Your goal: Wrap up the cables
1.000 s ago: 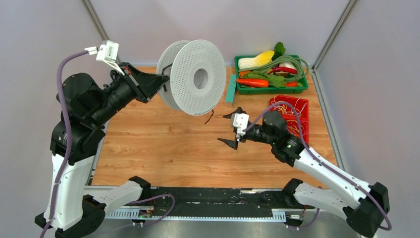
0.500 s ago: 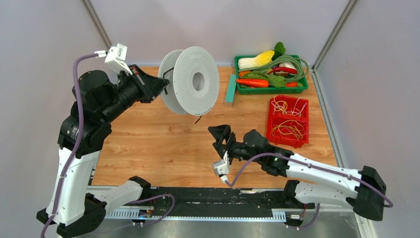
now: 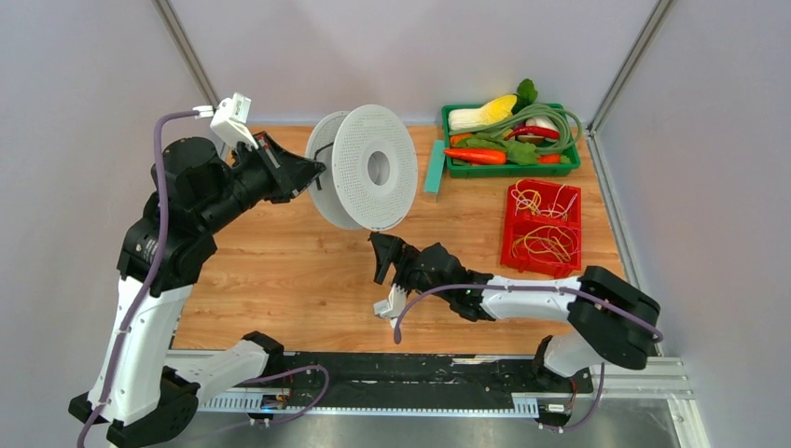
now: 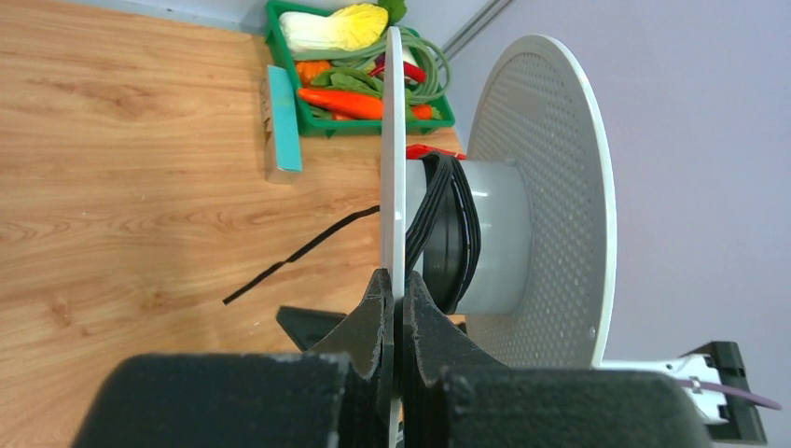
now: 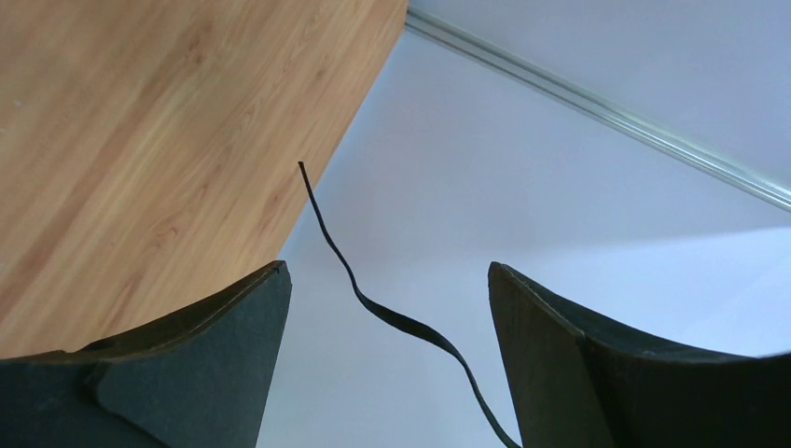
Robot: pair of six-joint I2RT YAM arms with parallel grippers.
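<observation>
A white spool [image 3: 368,168] hangs above the table's back middle. My left gripper [image 3: 312,175] is shut on the rim of its near flange [image 4: 393,168], the fingers [image 4: 395,280] pinching the thin disc. The black cable [image 4: 450,224] is wound round the grey hub, and a loose tail [image 4: 298,252] trails off it over the wood. My right gripper [image 3: 390,254] is open just below the spool. In the right wrist view the cable tail [image 5: 373,303] runs between the spread fingers of that gripper [image 5: 387,271] and touches neither.
A green tray [image 3: 513,172] with toy vegetables and a green hose sits at the back right. Next to it a red tray [image 3: 508,233] holds rubber bands. A teal block [image 3: 435,168] stands beside the spool.
The right arm moved slightly left, turned its wrist over and came up under the spool. The left arm lowered the spool slightly.
</observation>
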